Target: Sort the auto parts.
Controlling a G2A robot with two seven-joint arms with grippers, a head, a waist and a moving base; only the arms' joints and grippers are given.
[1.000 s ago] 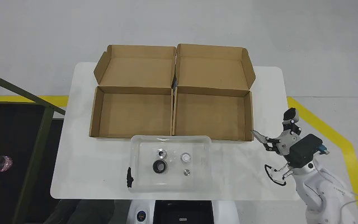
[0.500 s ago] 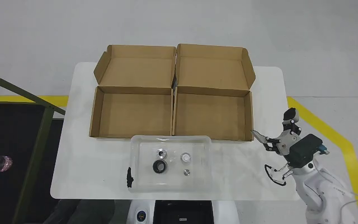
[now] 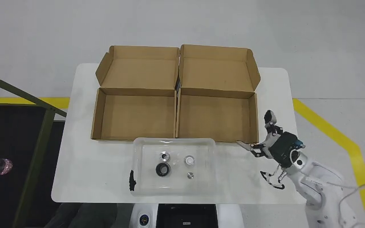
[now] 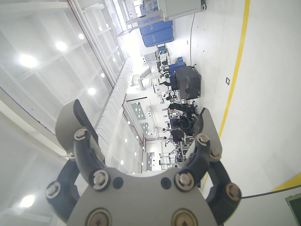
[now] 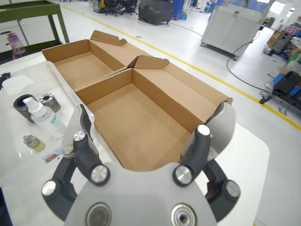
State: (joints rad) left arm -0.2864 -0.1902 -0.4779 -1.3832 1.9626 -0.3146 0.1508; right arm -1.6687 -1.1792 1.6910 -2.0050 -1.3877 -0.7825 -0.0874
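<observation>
The auto parts sit in a clear plastic tray (image 3: pixel 137 149) at the near edge of the white tabletop (image 3: pixel 274 85): a dark ring-shaped sleeve (image 3: pixel 163 169), a metal cylinder (image 3: pixel 165 155) just beyond it, a small spray bottle (image 3: pixel 189 161) standing beside them, and a short metal plug (image 3: pixel 191 175). Behind the tray, touching side by side, are two open cardboard boxes, the left box (image 3: pixel 137 117) and the right box (image 3: pixel 217 118), both with bare floors. The right pincer (image 3: pixel 255 159) hovers over the tabletop just beside the right box's near corner, spread wide and holding nothing. The left pincer (image 4: pixel 141 111) is also spread apart and holds nothing, with the workshop ceiling behind it.
</observation>
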